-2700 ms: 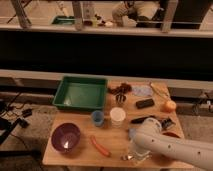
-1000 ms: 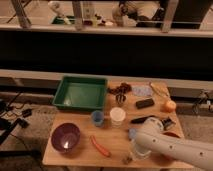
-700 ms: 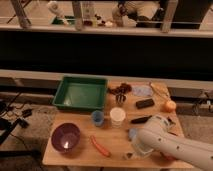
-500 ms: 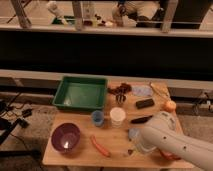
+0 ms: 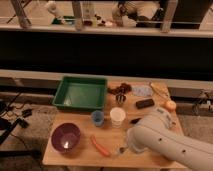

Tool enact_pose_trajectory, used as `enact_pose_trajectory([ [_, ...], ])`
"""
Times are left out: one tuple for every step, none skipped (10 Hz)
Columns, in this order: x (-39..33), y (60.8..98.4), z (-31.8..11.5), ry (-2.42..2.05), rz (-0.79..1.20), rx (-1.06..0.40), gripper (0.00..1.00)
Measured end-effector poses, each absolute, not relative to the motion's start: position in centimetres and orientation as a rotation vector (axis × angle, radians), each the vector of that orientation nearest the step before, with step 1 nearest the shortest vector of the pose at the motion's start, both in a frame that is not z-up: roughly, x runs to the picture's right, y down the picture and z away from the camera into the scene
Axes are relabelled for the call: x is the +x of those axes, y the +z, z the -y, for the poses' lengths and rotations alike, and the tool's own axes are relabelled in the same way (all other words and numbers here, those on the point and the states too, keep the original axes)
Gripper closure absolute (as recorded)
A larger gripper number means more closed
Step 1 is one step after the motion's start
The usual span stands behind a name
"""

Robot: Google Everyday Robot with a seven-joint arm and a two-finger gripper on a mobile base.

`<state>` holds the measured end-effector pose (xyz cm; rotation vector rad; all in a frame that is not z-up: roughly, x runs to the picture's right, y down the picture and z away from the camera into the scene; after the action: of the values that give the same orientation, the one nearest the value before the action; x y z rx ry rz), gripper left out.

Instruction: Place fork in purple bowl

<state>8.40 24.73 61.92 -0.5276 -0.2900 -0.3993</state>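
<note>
The purple bowl (image 5: 66,138) stands empty at the front left of the wooden table (image 5: 82,156). A small shiny bit that looks like the fork (image 5: 121,149) is up at my gripper's tip, right of an orange stick (image 5: 100,146). My white arm comes in from the lower right. Its end, with the gripper (image 5: 129,146), is raised well above the table right beside that shiny bit. The gripper is shut on the fork.
A green tray (image 5: 80,92) fills the back left. In front of it stand a blue cup (image 5: 97,118) and a white cup (image 5: 117,116). A black block (image 5: 145,103), an orange fruit (image 5: 171,105) and a dark-handled utensil (image 5: 136,120) lie at the right.
The arm's front end has swung left and a little further in over the table's front, closer to the orange stick. The bowl, cups and tray have stayed put.
</note>
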Motion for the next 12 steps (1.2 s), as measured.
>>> enact_pose_trajectory([
  [6.6, 60.7, -24.6, -0.426, 0.305, -0.52, 0.98],
  [5.2, 59.7, -24.6, -0.449, 0.319, -0.515, 0.98],
  [3.6, 58.7, -24.5, -0.481, 0.337, -0.507, 0.98],
  [1.5, 58.0, -24.4, -0.525, 0.358, -0.499, 0.98],
  [-0.3, 57.7, -24.4, -0.553, 0.373, -0.498, 0.98],
  [-1.6, 57.6, -24.6, -0.57, 0.377, -0.505, 0.98],
  [-3.6, 57.8, -24.7, -0.592, 0.372, -0.508, 0.98],
  [-5.2, 58.1, -25.1, -0.608, 0.36, -0.515, 0.98],
  [-6.4, 58.6, -25.4, -0.612, 0.342, -0.522, 0.98],
  [-7.2, 59.4, -25.7, -0.615, 0.318, -0.532, 0.98],
  [-7.8, 59.8, -25.8, -0.618, 0.305, -0.531, 0.98],
  [-8.3, 60.4, -25.8, -0.622, 0.291, -0.529, 0.98],
])
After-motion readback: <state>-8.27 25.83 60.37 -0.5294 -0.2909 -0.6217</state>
